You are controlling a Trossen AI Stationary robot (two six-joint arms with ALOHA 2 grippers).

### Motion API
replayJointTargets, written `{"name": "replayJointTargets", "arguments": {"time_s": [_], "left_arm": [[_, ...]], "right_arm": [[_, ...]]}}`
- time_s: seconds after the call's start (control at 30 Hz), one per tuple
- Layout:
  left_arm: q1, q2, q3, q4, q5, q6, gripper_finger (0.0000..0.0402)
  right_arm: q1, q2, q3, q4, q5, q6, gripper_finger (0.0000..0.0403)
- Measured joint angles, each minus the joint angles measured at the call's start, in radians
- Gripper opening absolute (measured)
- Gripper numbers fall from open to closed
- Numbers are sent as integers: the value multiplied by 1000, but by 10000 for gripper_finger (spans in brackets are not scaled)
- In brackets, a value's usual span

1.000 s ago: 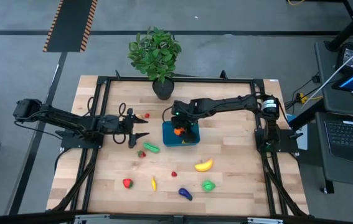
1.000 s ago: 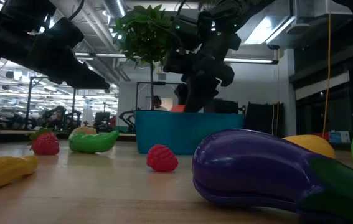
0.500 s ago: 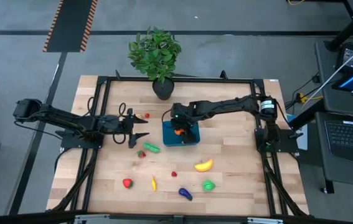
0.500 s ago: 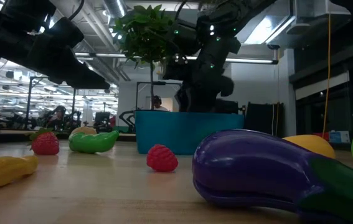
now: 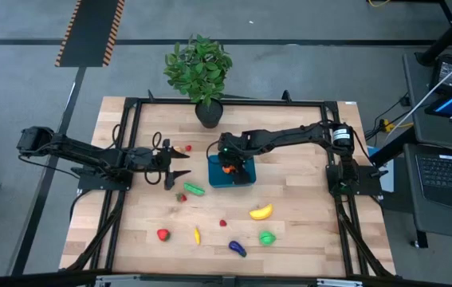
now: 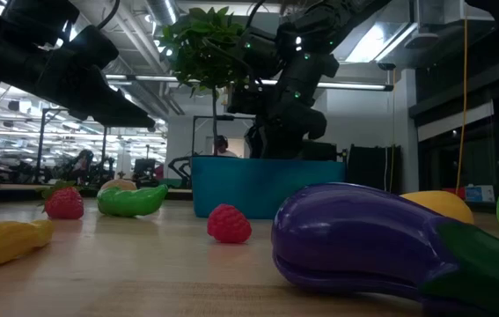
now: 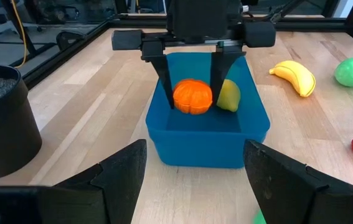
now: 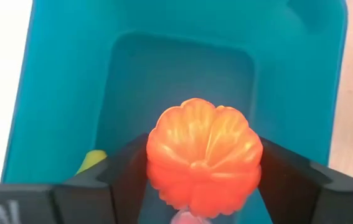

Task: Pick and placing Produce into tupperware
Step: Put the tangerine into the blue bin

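Between right hand (image 7: pixel 193 87) fingers: orange pumpkin (image 7: pixel 193 97)

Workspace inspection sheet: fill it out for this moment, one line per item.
Surface: wooden table, black frame around it.
Job's things: teal container mid-table, holding a yellow-green piece; orange pumpkin between the right gripper's fingers, inside the container.
Loose produce: banana, eggplant, green pepper, strawberry and others on the table.
Clutter: potted plant at the table's far edge.
Grippers: right gripper closed on the pumpkin; left gripper open, beside the container.
Cables: yellow cable hanging in the room.
Surroundings: laptop on a side desk.
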Motion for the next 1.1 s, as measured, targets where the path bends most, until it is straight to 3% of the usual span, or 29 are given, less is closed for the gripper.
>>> {"name": "replayJointTargets", "arguments": {"time_s": [0.93, 1.1], "left_arm": [[0, 0, 0, -1, 0, -2, 261], [0, 0, 0, -2, 0, -2, 261]], "right_arm": [[0, 0, 0, 9, 18, 69, 266], [7, 0, 0, 23, 68, 66, 266]]}}
